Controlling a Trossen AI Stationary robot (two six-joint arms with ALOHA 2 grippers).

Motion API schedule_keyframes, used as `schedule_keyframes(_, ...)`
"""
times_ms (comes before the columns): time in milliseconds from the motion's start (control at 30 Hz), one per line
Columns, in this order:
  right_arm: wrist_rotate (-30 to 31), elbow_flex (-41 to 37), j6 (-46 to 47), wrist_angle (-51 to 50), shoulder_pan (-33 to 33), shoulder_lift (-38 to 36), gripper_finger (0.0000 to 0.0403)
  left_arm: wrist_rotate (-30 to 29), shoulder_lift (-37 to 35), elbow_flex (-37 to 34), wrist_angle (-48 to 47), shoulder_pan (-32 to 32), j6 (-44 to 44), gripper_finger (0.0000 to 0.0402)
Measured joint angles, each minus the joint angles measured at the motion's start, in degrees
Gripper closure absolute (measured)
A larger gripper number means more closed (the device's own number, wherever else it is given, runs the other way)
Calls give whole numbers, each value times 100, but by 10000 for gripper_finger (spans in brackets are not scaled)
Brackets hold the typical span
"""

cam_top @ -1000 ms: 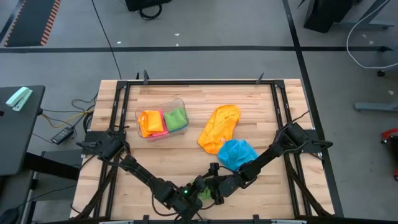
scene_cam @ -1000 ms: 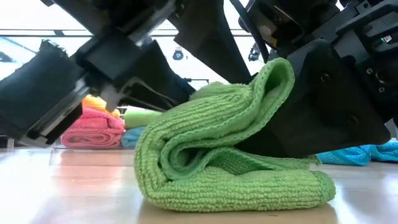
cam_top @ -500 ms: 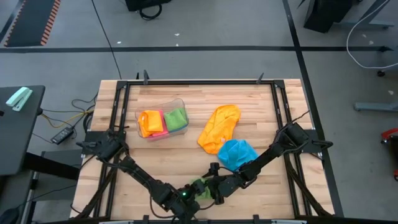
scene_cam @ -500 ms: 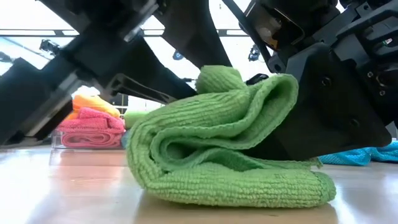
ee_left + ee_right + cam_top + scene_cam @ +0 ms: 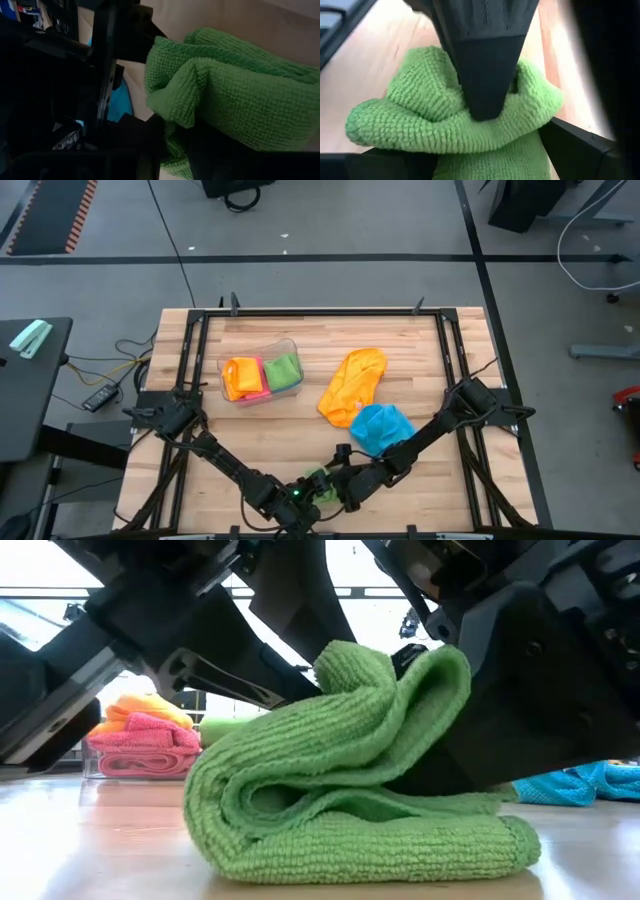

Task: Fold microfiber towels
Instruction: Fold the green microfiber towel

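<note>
The green towel [image 5: 350, 780] lay bunched in a half-made fold at the desk's [image 5: 420, 350] near edge. The left gripper [image 5: 300, 498] pinched its raised fold, seemingly to carry that layer over. The right gripper [image 5: 345, 492] stood beside it with fingers spread, likely steadying the cloth's other side.

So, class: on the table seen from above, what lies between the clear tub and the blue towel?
The orange towel, crumpled on the wood, lies between the tub and the blue towel; the high view shows it.
</note>
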Motion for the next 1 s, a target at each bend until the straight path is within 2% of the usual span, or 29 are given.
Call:
schedule_keyframes(267, 13, 686, 55, -1438, 47, -2, 77, 22, -2, 0, -28, 4, -24, 316)
schedule_keyframes(433, 26, 745, 119, -1820, 153, -160, 77, 23, -4, 0, -27, 5, -22, 320)
schedule_keyframes(600, 383, 747, 281, -2481, 366, -587, 77, 21, -9, 0, -17, 7, -24, 327)
schedule_keyframes(1000, 580, -227, 859, -2620, 649, -1248, 77, 25, -9, 0, 7, 27, -19, 317)
